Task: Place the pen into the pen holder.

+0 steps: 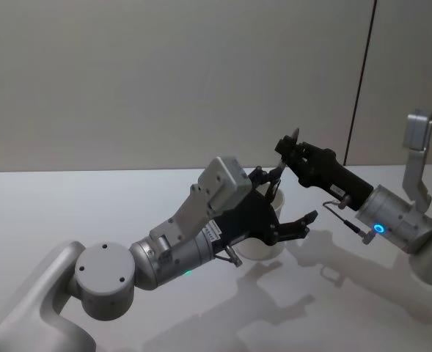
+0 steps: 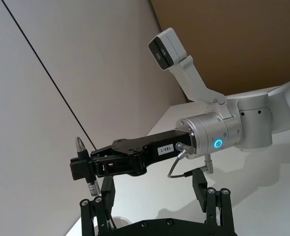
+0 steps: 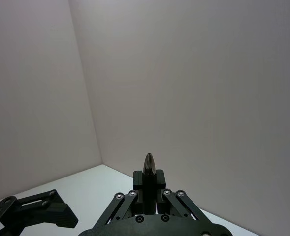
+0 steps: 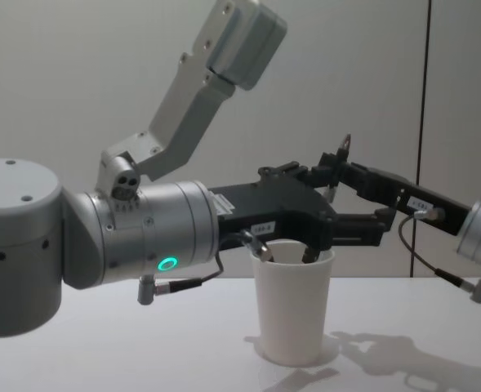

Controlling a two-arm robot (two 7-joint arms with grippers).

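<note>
Right gripper (image 1: 289,152) clamped on pen (image 4: 344,149), held near upright, tip pointing up, raised above bench. Pen holder (image 4: 294,299) stands mid-bench, upright, below and just to robot's left of pen. Left gripper (image 1: 295,213) fingers spread wide around cup's rim, not closed on it. Judgement: pen must travel slightly left, then descend along its long axis into mouth; left fingers crowd the opening.

We are seeing the pen holder (image 4: 293,302) standing on the tabletop (image 4: 101,351), toward its middle. The left gripper (image 4: 346,224) is sitting directly above the holder's rim, reaching in from the left. The right gripper (image 4: 338,167) is sitting above and behind it, reaching in from the right, with the pen (image 4: 344,151) standing upright in it.
</note>
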